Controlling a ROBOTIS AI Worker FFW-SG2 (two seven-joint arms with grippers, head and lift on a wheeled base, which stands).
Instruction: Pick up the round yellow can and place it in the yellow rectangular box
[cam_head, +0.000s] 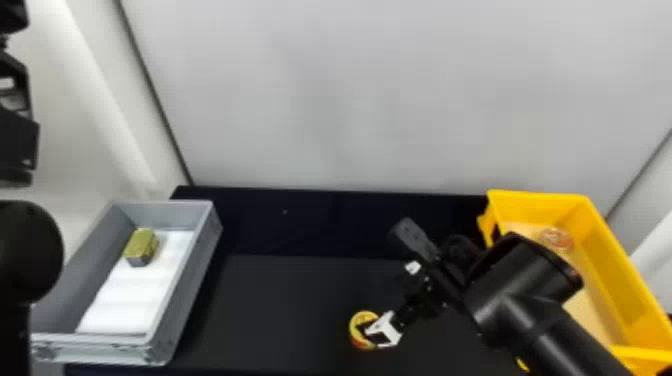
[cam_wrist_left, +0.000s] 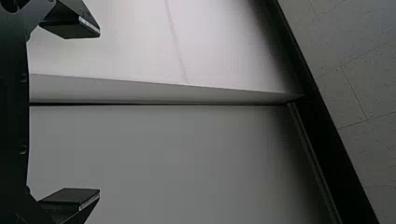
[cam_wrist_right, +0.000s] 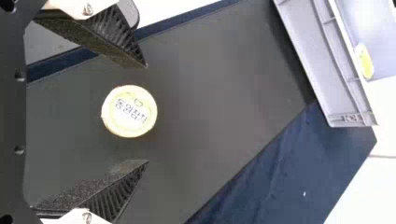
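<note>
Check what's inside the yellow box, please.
Toward the far end of the yellow rectangular box lies a pale, round item with reddish markings. The right arm covers part of the box's left side, so I can't tell whether anything lies behind it.

So in the head view the round yellow can (cam_head: 355, 327) near 6 o'clock is part hidden by a finger (cam_head: 367, 328) of the right arm (cam_head: 520, 310), which also blocks some of the yellow rectangular box (cam_head: 602, 260) around 4 o'clock, itself chopped by the edge. The reddish round thing (cam_head: 556, 239) inside is too blurry to tell, sorry. Left arm (cam_head: 25, 250) gets cropped at 9 o'clock, grey bin (cam_wrist_right: 306, 56) around 1 o'clock in the right wrist view.
</note>
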